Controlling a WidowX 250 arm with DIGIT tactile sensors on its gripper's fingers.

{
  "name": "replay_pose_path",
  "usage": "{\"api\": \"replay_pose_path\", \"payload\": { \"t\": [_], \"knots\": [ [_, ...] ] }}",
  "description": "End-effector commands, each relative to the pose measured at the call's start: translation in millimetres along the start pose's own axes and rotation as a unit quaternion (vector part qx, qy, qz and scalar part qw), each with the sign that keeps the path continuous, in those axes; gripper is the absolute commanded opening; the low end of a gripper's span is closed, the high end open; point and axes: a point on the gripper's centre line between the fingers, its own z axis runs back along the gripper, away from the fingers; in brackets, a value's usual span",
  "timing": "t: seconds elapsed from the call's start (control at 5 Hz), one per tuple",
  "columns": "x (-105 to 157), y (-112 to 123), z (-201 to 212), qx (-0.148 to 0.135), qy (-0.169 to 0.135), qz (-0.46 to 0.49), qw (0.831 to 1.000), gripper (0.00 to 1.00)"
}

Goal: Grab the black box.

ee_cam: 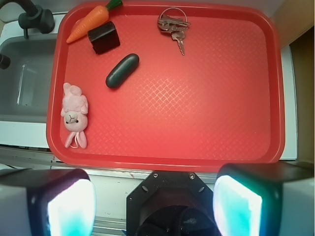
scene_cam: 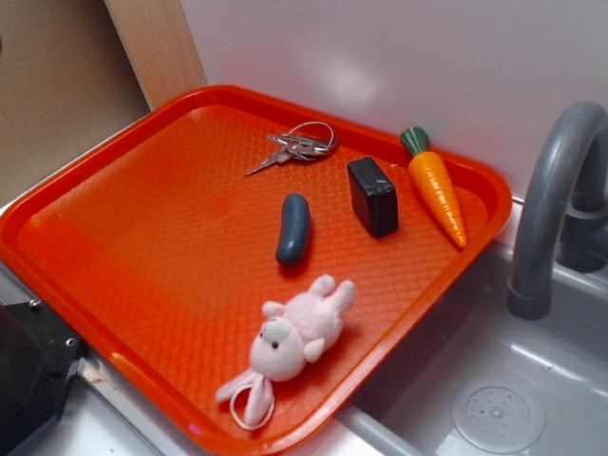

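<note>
The black box (scene_cam: 372, 196) (ee_cam: 104, 38) is a small, thick, matte block with rounded corners and plain dark faces; no label, brand or writing can be read on it or on anything else in view. It lies flat on the orange tray (scene_cam: 142, 228) (ee_cam: 221, 98), in the corner far ahead of the claw (ee_cam: 155, 199) and off to its left in the wrist view. The claw hangs outside the tray's near rim, well apart from the box, with its 2 fingers (ee_cam: 59, 201) spread wide and nothing between them.

Just beyond the box, nearly touching it, lies a toy carrot (scene_cam: 435, 182) (ee_cam: 90, 20) with a green top. On the box's claw-ward side, near but apart, is a dark blue-grey capsule (scene_cam: 294, 229) (ee_cam: 122, 71). A bunch of keys (scene_cam: 297, 147) (ee_cam: 173, 25) on a ring sits at the far rim, almost straight ahead of the claw. A pink plush rabbit (scene_cam: 293, 344) (ee_cam: 74, 114) lies closest to the claw, ahead on its left. Left of the tray in the wrist view is a grey sink (scene_cam: 513, 389) (ee_cam: 24, 83) with a curved faucet (scene_cam: 551, 190) (ee_cam: 29, 14).
</note>
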Motion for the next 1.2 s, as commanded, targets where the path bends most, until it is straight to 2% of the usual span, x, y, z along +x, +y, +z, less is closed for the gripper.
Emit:
{"api": "replay_pose_path", "payload": {
  "t": [0.0, 0.2, 0.4, 0.6, 0.8, 1.0],
  "knots": [
    [0.0, 0.0, 0.0, 0.0, 0.0, 0.0, 1.0, 1.0],
    [45.4, -11.3, -38.2, 0.055, 0.009, 0.04, 0.998, 1.0],
    [85.8, -24.5, -58.0, 0.12, -0.007, 0.1, 0.988, 1.0],
    [116.7, -48.3, -91.1, 0.068, -0.025, 0.183, 0.981, 1.0],
    [125.6, -58.1, -96.1, 0.061, -0.069, 0.277, 0.957, 1.0],
    [144.0, -66.9, -113.7, 0.016, -0.069, 0.367, 0.927, 1.0]
  ]
}}
